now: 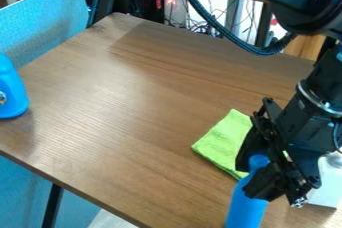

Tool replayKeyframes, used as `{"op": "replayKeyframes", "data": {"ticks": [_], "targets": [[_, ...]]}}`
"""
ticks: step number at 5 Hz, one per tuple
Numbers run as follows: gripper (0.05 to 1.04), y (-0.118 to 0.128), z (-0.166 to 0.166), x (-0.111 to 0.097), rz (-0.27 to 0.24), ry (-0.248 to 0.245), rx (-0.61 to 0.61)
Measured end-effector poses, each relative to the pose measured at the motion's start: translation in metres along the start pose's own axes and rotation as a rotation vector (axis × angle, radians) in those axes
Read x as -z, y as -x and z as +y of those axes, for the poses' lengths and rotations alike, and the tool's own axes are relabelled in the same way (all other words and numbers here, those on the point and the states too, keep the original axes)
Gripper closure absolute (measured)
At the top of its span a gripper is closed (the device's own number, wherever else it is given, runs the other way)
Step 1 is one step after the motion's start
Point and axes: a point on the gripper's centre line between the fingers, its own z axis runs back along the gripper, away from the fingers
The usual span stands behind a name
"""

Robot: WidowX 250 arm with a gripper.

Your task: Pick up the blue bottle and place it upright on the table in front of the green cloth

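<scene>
The black gripper (256, 173) hangs at the lower right, its two fingers on either side of a blue cylindrical object (246, 209) and closed against it near its rounded upper end. This blue object runs down to the bottom edge of the view, where its lower part is cut off. Behind the gripper, a folded lime-green cloth (224, 140) lies on the wooden table, partly hidden by the fingers.
At the left edge stands a blue bottle-like container (9, 90) on the table (120, 122). A white object (327, 184) sits right of the gripper, partly covered by it. A light-blue panel (47, 22) borders the table's upper left; cables hang behind the far edge.
</scene>
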Motion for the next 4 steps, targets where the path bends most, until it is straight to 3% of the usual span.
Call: {"op": "replayKeyframes", "data": {"ticks": [1, 2, 3, 4], "targets": [[0.111, 0.006, 0.001, -0.019, -0.066, -0.010, -0.023], [0.074, 0.015, 0.008, -0.031, -0.100, 0.002, -0.058], [0.078, 0.030, 0.026, -0.037, -0.094, 0.043, -0.152], [0.079, 0.042, 0.058, -0.032, -0.121, 0.092, -0.322]]}}
